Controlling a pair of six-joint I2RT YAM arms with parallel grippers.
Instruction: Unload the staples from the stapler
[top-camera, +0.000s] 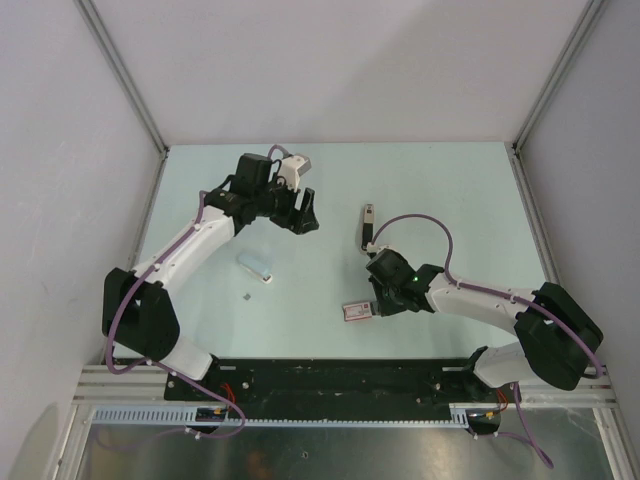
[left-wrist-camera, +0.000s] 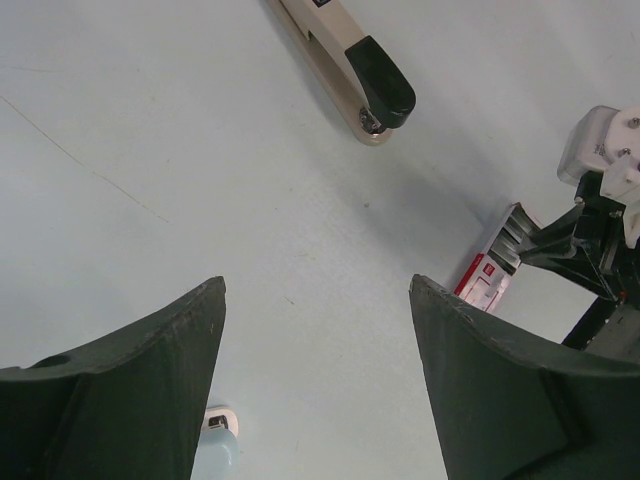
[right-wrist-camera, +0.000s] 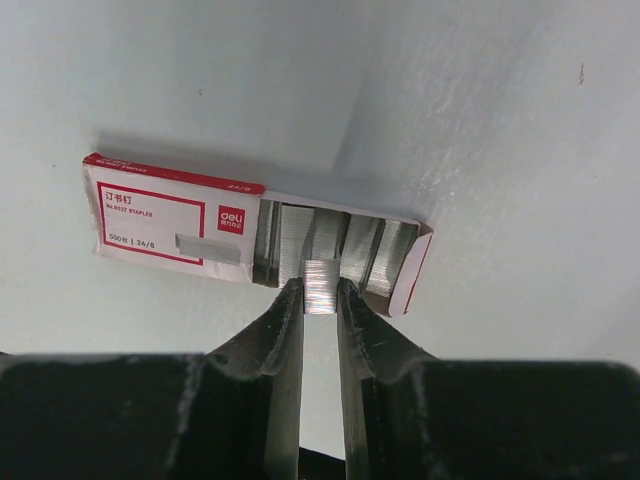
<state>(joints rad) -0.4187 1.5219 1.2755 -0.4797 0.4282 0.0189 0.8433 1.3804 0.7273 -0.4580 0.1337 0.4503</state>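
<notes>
The stapler (top-camera: 367, 228), black top over a pale base, lies on the table just beyond my right arm; its front end (left-wrist-camera: 372, 85) shows at the top of the left wrist view. My right gripper (right-wrist-camera: 321, 292) is shut on a short shiny strip of staples (right-wrist-camera: 322, 275), held right at the open end of a red-and-white staple box (right-wrist-camera: 175, 218). In the top view that gripper (top-camera: 374, 302) sits beside the box (top-camera: 357, 310). My left gripper (top-camera: 296, 214) hangs open over bare table to the left of the stapler, nothing between its fingers (left-wrist-camera: 170, 345).
A light-blue and white thing (top-camera: 256, 267) lies left of centre, its end by my left finger (left-wrist-camera: 216, 438). A tiny grey bit (top-camera: 248, 297) rests near it. The right arm's wrist (left-wrist-camera: 600, 215) stands at the right edge of the left wrist view.
</notes>
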